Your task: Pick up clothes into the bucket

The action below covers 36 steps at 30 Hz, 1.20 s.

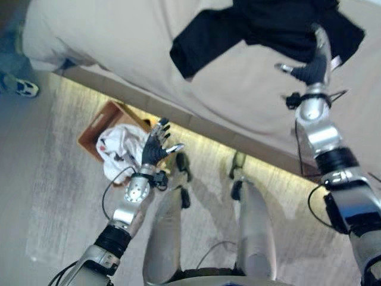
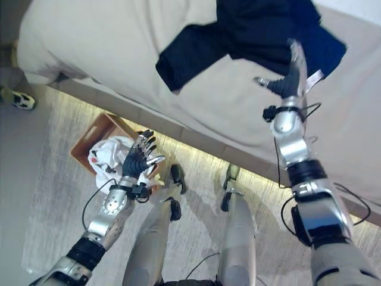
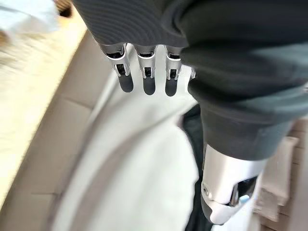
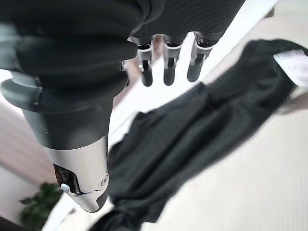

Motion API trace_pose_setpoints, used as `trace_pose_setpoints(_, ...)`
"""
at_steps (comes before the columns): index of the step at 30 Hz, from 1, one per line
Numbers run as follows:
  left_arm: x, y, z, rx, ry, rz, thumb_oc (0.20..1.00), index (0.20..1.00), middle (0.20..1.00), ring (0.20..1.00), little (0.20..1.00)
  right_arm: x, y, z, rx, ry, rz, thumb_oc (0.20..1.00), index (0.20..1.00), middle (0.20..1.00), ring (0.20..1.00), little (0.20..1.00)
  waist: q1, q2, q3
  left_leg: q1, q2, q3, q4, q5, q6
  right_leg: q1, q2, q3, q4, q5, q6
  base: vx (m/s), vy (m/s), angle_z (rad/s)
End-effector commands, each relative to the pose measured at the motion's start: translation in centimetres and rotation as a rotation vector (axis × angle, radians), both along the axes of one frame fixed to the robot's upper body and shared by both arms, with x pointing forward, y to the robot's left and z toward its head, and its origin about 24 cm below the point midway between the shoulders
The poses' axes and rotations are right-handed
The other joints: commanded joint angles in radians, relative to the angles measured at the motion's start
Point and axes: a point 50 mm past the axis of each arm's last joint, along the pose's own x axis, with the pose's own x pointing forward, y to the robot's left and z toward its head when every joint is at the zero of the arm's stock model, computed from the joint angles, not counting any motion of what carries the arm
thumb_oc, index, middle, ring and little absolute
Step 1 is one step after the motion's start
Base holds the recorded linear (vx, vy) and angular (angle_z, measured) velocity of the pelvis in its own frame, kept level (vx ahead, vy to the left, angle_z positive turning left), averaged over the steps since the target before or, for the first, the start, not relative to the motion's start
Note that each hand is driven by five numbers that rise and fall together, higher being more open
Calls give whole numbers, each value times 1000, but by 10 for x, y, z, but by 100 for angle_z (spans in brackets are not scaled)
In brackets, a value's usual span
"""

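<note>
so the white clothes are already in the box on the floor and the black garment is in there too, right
Not quite. The white clothes are in the box, but the black garment lies spread on the bed, with the right robot hand open above it, as the left eye view shows.

Soft, even daylight; a warm glowing strip runs under the bed (image 1: pixel 119 42) edge (brightest on the floor (image 1: pixel 65 196)). Wrist views are blurred, backgrounds smeared.
</note>
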Motion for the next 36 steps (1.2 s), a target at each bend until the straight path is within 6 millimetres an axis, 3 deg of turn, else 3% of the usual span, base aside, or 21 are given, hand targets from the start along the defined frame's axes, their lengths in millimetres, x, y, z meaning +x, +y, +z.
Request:
trace_pose_setpoints(1, -11, 1, 22, -33, -118, -9, 1000, 1000, 1000, 1000, 1000, -8, -6, 50, -56, -171, -42, 1000, 1000, 1000, 1000, 1000, 9, 7, -17, -20, -19, -107, 82, -115, -2, -15, -77, 11, 40, 6, 130, 11, -12, 6)
trace_pose_setpoints(2, -12, 1, 20, -25, -111, -5, 1000, 1000, 1000, 1000, 1000, -10, -6, 63, -74, -209, -56, 1000, 1000, 1000, 1000, 1000, 14, 15, -17, -40, -20, -107, 69, -105, -4, -43, -77, 12, 42, 9, 131, 0, 0, 0)
trace_pose_setpoints(6, -10, 3, 19, -24, -112, 10, 1000, 1000, 1000, 1000, 1000, -12, -8, 84, -99, -255, -80, 1000, 1000, 1000, 1000, 1000, 18, 23, -17, -59, -26, -107, 23, -80, -9, -73, -76, 16, 29, 18, 134, 8, -4, 1)
trace_pose_setpoints(10, -9, 5, 28, -15, -156, 21, 1000, 1000, 1000, 1000, 1000, -21, -19, 118, -135, -324, -153, 1000, 1000, 1000, 1000, 1000, 32, 32, -17, -70, -39, -114, -62, -34, -23, -100, -71, 12, 0, 28, 141, 40, -6, 8)
trace_pose_setpoints(15, -8, 2, 37, -34, -191, 17, 1000, 1000, 1000, 1000, 1000, -27, -28, 142, -110, -365, -214, 1000, 1000, 1000, 1000, 1000, 45, 37, -17, -88, -48, -131, -87, -17, -25, -128, -78, 0, 8, 22, 139, 23, -14, 10)
trace_pose_setpoints(21, -8, 0, 37, -41, -186, 18, 1000, 1000, 1000, 1000, 1000, -22, -34, 154, -102, -311, -258, 1000, 1000, 1000, 1000, 1000, 54, 44, -17, -100, -55, -137, -89, -15, -23, -145, -82, 0, 23, 19, 137, 7, 0, 7)
trace_pose_setpoints(28, -10, -4, 46, -53, -219, -26, 1000, 1000, 1000, 1000, 1000, -24, -56, 169, -144, -173, -350, 1000, 1000, 1000, 1000, 1000, 71, 61, -17, -112, -62, -138, -105, -2, -31, -156, -98, -12, 26, 20, 142, -2, 8, 8)
trace_pose_setpoints(36, -12, 0, 56, -80, -260, -5, 1000, 1000, 1000, 1000, 1000, -26, -49, 181, -187, -170, -323, 1000, 1000, 1000, 1000, 1000, 76, 63, -17, -170, -58, -148, -103, 6, -34, -208, -96, -22, 48, 6, 136, 11, -14, 7)
